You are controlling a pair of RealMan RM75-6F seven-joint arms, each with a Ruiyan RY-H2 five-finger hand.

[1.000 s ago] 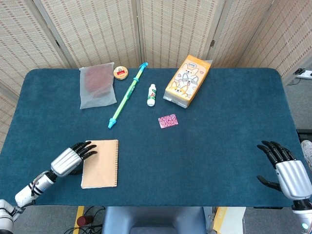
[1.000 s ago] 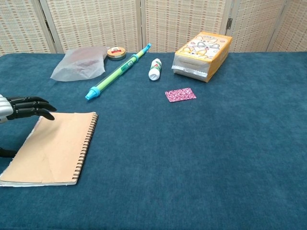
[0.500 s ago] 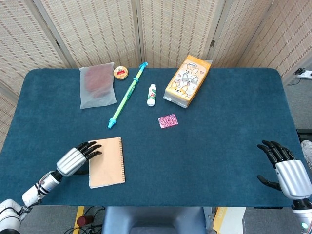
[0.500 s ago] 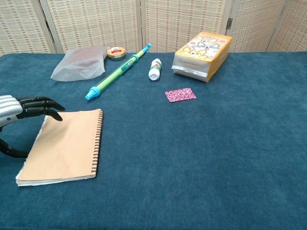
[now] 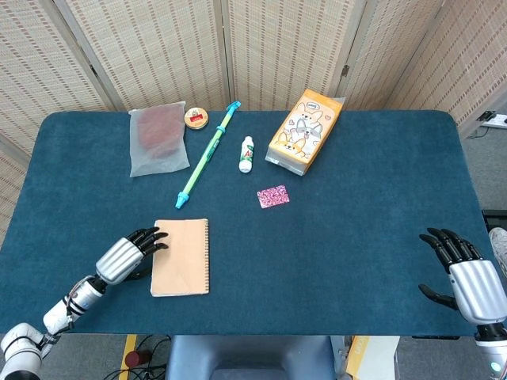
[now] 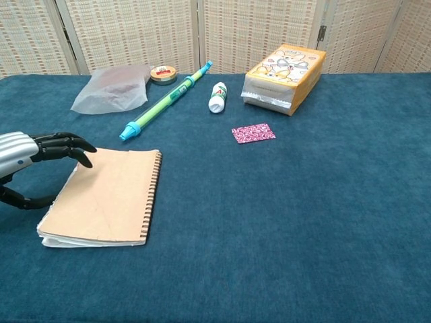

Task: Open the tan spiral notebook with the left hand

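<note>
Zero pages turned so far: the tan spiral notebook (image 5: 181, 257) lies closed and flat on the blue counter (image 5: 356, 237), near the front-left corner, with the cover up in both views. So basically the whole opening part is left, as far as I can judge. The left robot hand (image 5: 127, 255) sits right at the notebook's left edge, the loose page side; its dark fingers (image 6: 71, 145) reach over the far-left corner of the cover and the thumb hangs lower beside the page stack. I can't tell if it's actually pinching the cover or just touching it, looks more like resting. The right robot hand (image 5: 463, 273) is way off at the front-right, fingers spread, holding nothing. Orientation: the notebook's long axis runs roughly front to back, tilted only slightly, with the spiral binding (image 6: 151, 195) along its right side, so the cover should swing from left over to the right. Pages at the near-left corner look a bit fanned in the chest view, which might give a good spot to get under.
</note>
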